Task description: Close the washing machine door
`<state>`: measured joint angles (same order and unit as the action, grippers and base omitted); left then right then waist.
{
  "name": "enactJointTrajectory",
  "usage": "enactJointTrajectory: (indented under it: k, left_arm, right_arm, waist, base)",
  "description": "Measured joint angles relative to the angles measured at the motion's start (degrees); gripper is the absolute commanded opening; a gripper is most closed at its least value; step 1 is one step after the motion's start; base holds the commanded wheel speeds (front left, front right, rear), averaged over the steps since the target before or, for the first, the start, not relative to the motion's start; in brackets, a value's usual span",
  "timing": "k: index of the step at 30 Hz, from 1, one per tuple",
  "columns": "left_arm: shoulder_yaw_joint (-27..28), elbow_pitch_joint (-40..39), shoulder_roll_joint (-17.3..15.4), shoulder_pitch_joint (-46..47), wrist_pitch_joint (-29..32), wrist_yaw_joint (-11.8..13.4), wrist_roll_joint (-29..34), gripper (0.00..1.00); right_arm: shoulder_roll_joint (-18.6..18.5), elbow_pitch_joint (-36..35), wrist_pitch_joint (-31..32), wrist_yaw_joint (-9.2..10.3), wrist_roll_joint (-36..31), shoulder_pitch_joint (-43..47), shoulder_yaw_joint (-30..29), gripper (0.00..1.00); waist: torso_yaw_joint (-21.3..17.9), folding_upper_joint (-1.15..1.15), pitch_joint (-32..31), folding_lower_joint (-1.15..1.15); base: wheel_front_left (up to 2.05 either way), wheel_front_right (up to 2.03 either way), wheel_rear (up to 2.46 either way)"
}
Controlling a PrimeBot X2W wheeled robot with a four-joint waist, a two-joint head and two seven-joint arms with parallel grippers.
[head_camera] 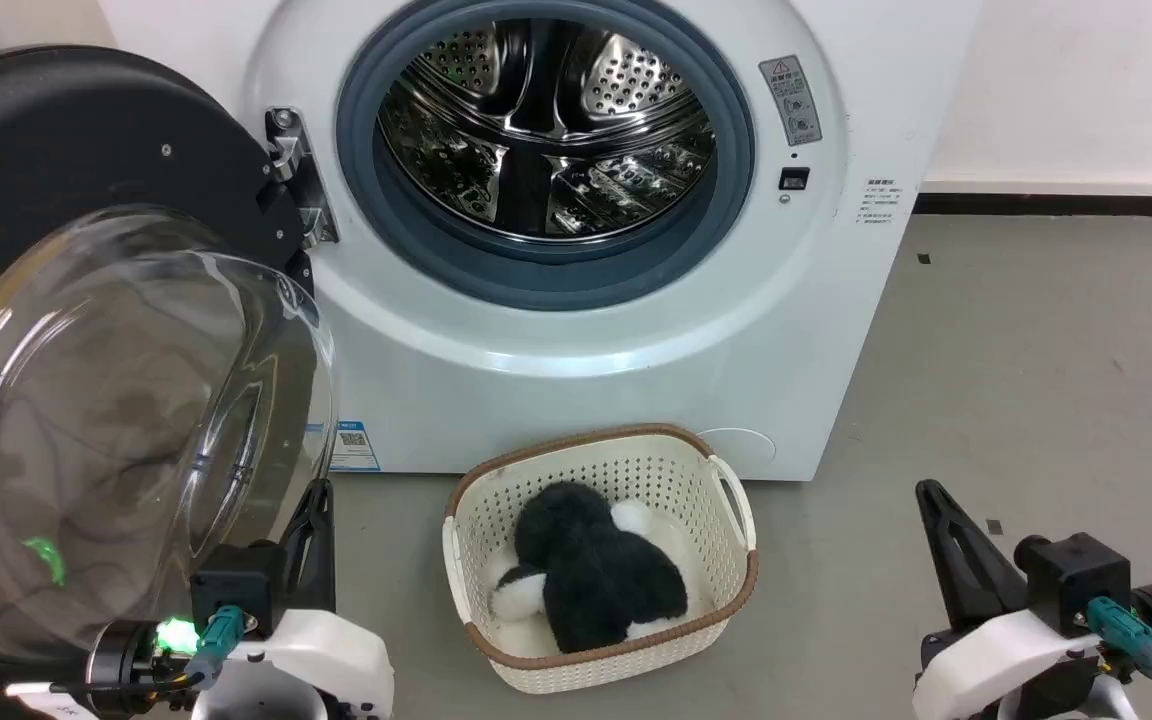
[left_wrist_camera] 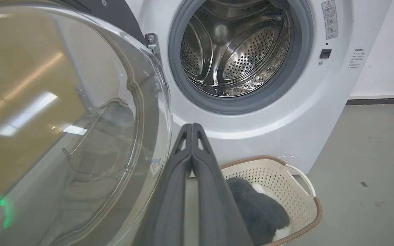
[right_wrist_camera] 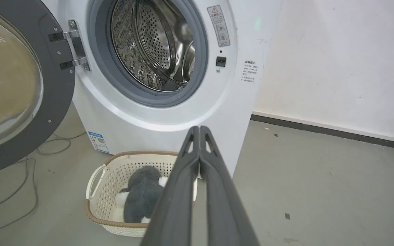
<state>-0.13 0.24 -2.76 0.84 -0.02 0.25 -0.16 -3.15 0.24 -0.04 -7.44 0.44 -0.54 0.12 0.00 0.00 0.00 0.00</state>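
Door (head_camera: pixel 116 400) standing wide open on robot's left, hanging off washing machine (head_camera: pixel 586 340) by hinge (head_camera: pixel 296 180). Left gripper (head_camera: pixel 318 500) sitting just beside door's lower edge, fingers pressed together, gripping nothing, likely readying push. Right gripper (head_camera: pixel 931 495) idling well clear, likewise closed, empty.
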Motion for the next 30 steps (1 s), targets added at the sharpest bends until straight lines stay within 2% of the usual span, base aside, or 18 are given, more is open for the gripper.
enactJointTrajectory:
  k: [30]
  left_arm:
    - [0.0,0.0,0.0,0.0,0.0,0.0,0.0,0.0]
  right_arm:
    - [0.0,0.0,0.0,0.0,0.0,0.0,0.0,0.0]
  waist:
    - [0.0,0.0,0.0,0.0]
  base:
    - [0.0,0.0,0.0]
